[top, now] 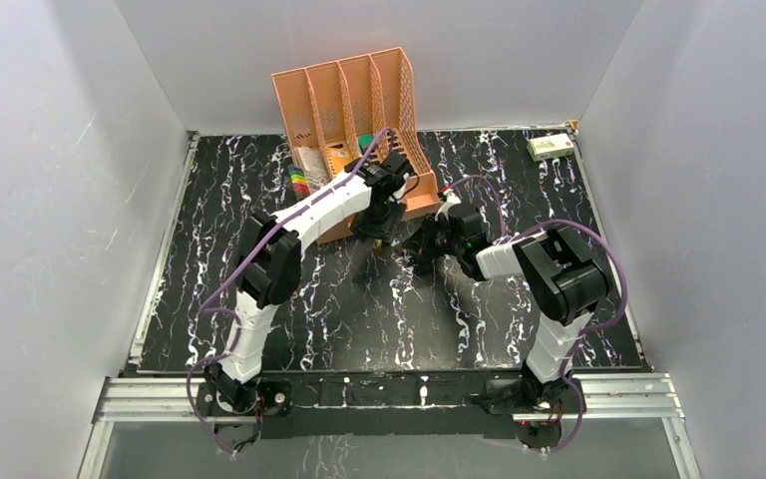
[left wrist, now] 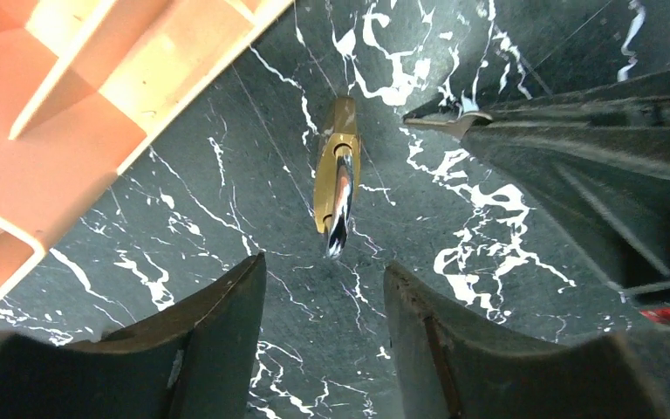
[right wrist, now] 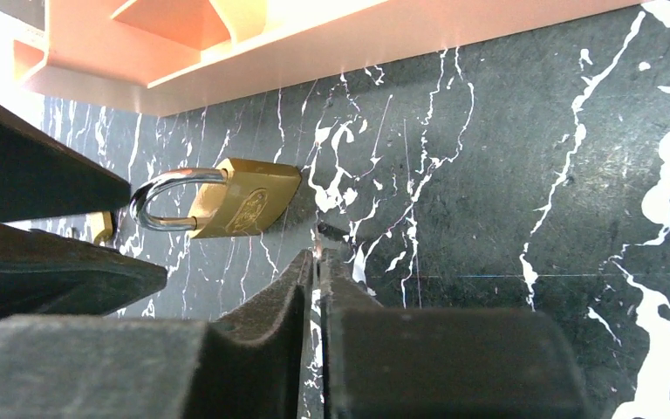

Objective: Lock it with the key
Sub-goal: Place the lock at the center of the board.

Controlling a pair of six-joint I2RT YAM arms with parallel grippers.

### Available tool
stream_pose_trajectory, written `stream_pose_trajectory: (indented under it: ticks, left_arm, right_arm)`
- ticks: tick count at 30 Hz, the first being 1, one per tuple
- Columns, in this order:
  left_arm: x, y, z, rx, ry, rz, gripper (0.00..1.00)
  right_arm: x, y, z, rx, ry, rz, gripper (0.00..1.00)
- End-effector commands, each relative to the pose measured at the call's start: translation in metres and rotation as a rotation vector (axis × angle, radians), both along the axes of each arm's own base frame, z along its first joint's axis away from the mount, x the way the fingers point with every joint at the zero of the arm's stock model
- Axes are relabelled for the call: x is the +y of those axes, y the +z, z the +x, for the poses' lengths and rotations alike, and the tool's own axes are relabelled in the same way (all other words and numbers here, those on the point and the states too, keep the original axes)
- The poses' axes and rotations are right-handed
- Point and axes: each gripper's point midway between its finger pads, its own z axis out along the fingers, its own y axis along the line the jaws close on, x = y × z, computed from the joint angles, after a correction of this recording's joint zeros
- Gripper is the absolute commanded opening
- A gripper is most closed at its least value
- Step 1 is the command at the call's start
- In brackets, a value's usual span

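A small brass padlock [right wrist: 242, 208] with a chrome shackle [right wrist: 161, 201] lies on the black marble table in front of the orange file rack [top: 354, 120]. It also shows in the left wrist view [left wrist: 335, 170], seen end-on. My left gripper [left wrist: 324, 266] is open and empty, hovering just above the padlock's shackle end. My right gripper [right wrist: 318, 257] is shut on the key [right wrist: 317, 250], of which only a thin metal sliver shows between the fingertips. The key's tip is a short way from the padlock's body. In the top view both grippers [top: 377, 232] [top: 424, 247] meet near the rack's front.
The orange file rack [right wrist: 314, 35] stands close behind the padlock, with coloured items [top: 304, 178] in its slots. A small white and green box [top: 551, 147] lies at the far right corner. White walls enclose the table on three sides.
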Motion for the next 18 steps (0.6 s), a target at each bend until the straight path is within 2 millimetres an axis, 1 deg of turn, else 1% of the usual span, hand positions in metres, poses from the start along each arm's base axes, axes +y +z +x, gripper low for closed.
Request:
stream_pose_trajectory:
  ticks: [1,3,5,8,10,11,13,15,16,17,18]
  left_arm:
    - [0.007,0.041,0.015,-0.063,-0.005,-0.029,0.54]
    - [0.012,0.061,0.025,-0.113,0.01,-0.045,0.59]
    - [0.018,0.08,0.032,-0.159,0.023,-0.084,0.61]
    - [0.028,0.108,0.033,-0.203,0.035,-0.19,0.69]
    - [0.042,0.122,0.032,-0.229,0.061,-0.255,0.72]
    - [0.053,0.127,0.031,-0.242,0.086,-0.276,0.74]
    - [0.079,0.136,0.03,-0.29,0.148,-0.302,0.84]
    - [0.103,0.142,0.024,-0.327,0.202,-0.346,0.97]
    - [0.117,0.143,0.021,-0.345,0.238,-0.36,0.98]
    - [0.131,0.149,0.015,-0.373,0.279,-0.387,0.98]
    - [0.144,0.142,0.012,-0.368,0.315,-0.392,0.98]
  right_arm:
    - [0.002,0.005,0.004,-0.035,-0.001,0.008,0.23]
    - [0.001,0.005,0.004,-0.038,-0.002,0.004,0.34]
    - [0.0,0.007,0.004,-0.043,-0.001,0.0,0.43]
    - [-0.001,0.008,0.005,-0.045,0.0,-0.02,0.53]
    - [-0.002,0.012,0.006,-0.052,0.009,-0.04,0.58]
    - [-0.003,0.014,0.006,-0.057,0.011,-0.051,0.59]
    - [-0.007,0.025,0.009,-0.085,0.003,-0.076,0.61]
    - [-0.014,0.038,0.012,-0.131,-0.024,-0.139,0.62]
    - [-0.017,0.044,0.013,-0.161,-0.04,-0.195,0.62]
    - [-0.02,0.054,0.012,-0.196,-0.049,-0.249,0.63]
    - [-0.019,0.06,0.012,-0.244,-0.056,-0.301,0.63]
